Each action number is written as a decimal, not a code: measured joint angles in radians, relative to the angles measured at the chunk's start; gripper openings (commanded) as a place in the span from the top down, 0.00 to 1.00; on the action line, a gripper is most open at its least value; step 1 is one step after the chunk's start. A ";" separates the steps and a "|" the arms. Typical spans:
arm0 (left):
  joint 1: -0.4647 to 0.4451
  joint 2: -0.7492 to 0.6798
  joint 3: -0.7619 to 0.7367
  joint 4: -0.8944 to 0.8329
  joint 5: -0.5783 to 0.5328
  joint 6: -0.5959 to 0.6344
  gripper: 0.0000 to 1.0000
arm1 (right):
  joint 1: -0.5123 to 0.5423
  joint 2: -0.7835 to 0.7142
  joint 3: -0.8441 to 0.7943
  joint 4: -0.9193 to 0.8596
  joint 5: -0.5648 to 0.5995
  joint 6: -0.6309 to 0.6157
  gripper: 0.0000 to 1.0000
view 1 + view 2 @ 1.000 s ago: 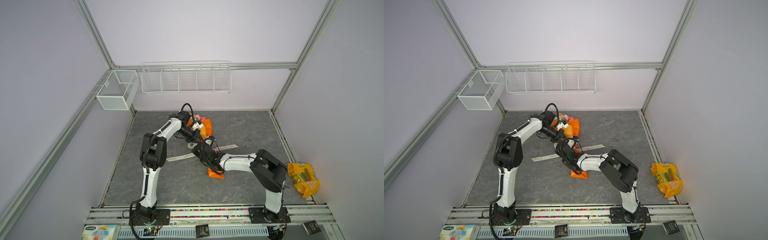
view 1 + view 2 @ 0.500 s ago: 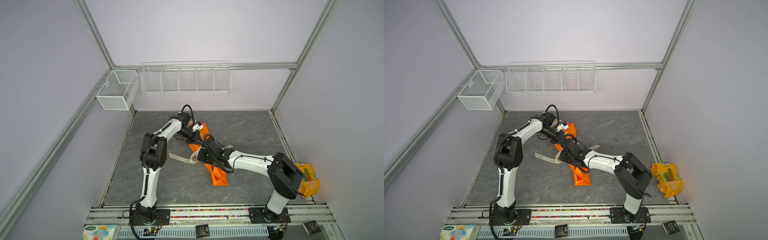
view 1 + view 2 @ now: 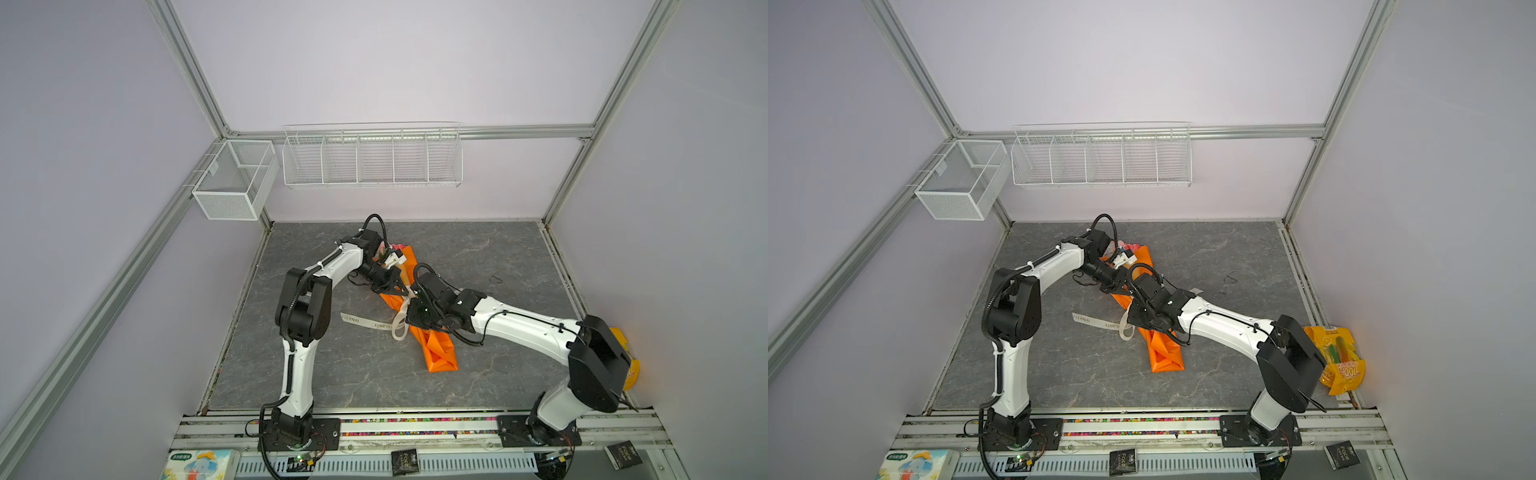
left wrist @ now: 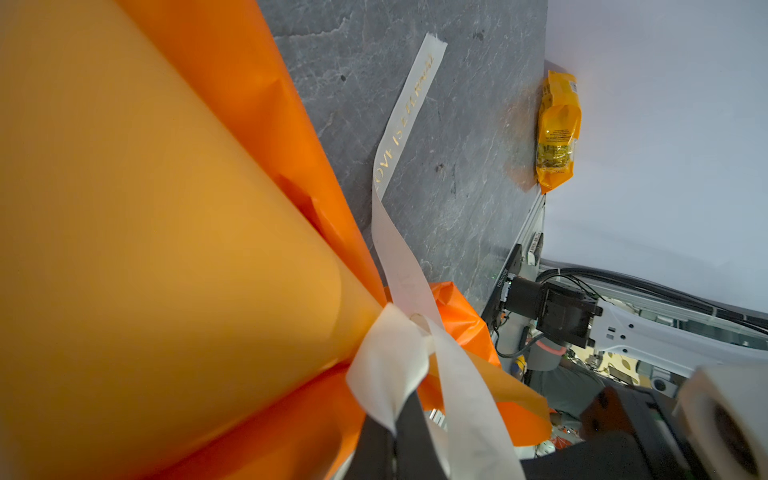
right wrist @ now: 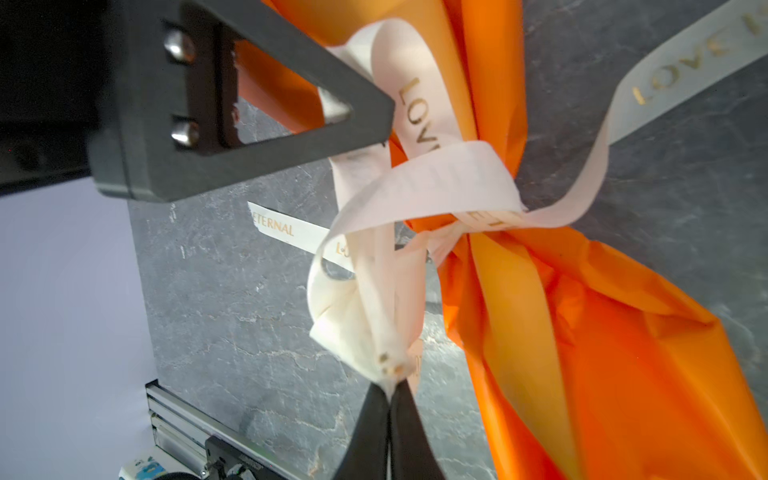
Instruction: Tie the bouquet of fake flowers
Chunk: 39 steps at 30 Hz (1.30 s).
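Left end effector (image 4: pixel 395 422) and right end effector (image 5: pixel 390 390) each clamp ribbon (image 5: pixel 436 183) around orange wrap (image 5: pixel 582 332) holding bouquet (image 3: pixel 397 248).

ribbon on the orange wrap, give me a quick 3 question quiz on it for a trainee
1. True or false: the ribbon is wound round the orange wrapping sheet.
2. The right gripper is: A open, holding nothing; B shut on the ribbon; C shut on the orange wrapping sheet alone.
3. In the right wrist view, which word is printed at the ribbon's free end lying on the table?
Key: 1 true; 2 B; 3 ETERNAL.
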State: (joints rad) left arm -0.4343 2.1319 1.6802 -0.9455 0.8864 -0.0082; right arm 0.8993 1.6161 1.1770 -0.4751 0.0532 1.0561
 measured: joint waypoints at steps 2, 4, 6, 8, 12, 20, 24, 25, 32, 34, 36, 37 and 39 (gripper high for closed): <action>0.000 -0.018 -0.022 0.026 -0.008 -0.010 1.00 | -0.003 -0.006 0.015 -0.052 0.001 -0.013 0.93; 0.000 -0.034 -0.042 0.056 -0.016 -0.023 1.00 | -0.009 -0.008 0.042 -0.114 -0.001 -0.032 0.93; 0.000 -0.046 -0.054 0.075 -0.025 -0.032 1.00 | -0.018 -0.008 0.076 -0.173 0.001 -0.056 0.93; 0.000 -0.056 -0.065 0.093 -0.031 -0.039 1.00 | -0.028 -0.008 0.105 -0.215 0.000 -0.075 0.93; 0.000 -0.067 -0.090 0.124 -0.035 -0.052 1.00 | -0.048 -0.008 0.136 -0.271 -0.021 -0.111 0.93; -0.009 -0.094 -0.172 0.190 -0.037 -0.074 1.00 | -0.075 0.092 0.365 -0.513 -0.037 -0.267 0.93; -0.018 -0.110 -0.211 0.238 -0.035 -0.094 1.00 | -0.087 0.168 0.414 -0.640 -0.024 -0.359 0.92; -0.020 -0.113 -0.216 0.245 -0.032 -0.097 1.00 | -0.091 0.184 0.414 -0.671 -0.017 -0.378 0.92; -0.029 -0.122 -0.221 0.278 -0.022 -0.105 1.00 | -0.113 0.223 0.414 -0.740 0.032 -0.459 0.87; -0.035 -0.125 -0.221 0.284 -0.021 -0.104 1.00 | -0.114 0.226 0.414 -0.751 0.055 -0.461 0.80; -0.038 -0.126 -0.221 0.287 -0.018 -0.104 1.00 | -0.114 0.223 0.409 -0.742 0.054 -0.469 0.75; -0.040 -0.126 -0.221 0.288 -0.017 -0.104 1.00 | -0.116 0.218 0.400 -0.728 0.046 -0.470 0.72; -0.042 -0.126 -0.221 0.288 -0.014 -0.104 1.00 | -0.119 0.201 0.369 -0.697 0.023 -0.471 0.65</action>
State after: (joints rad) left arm -0.4763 2.0064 1.4593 -0.6575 0.8719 -0.1123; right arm 0.7807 1.8168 1.5455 -1.1717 0.0765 0.5854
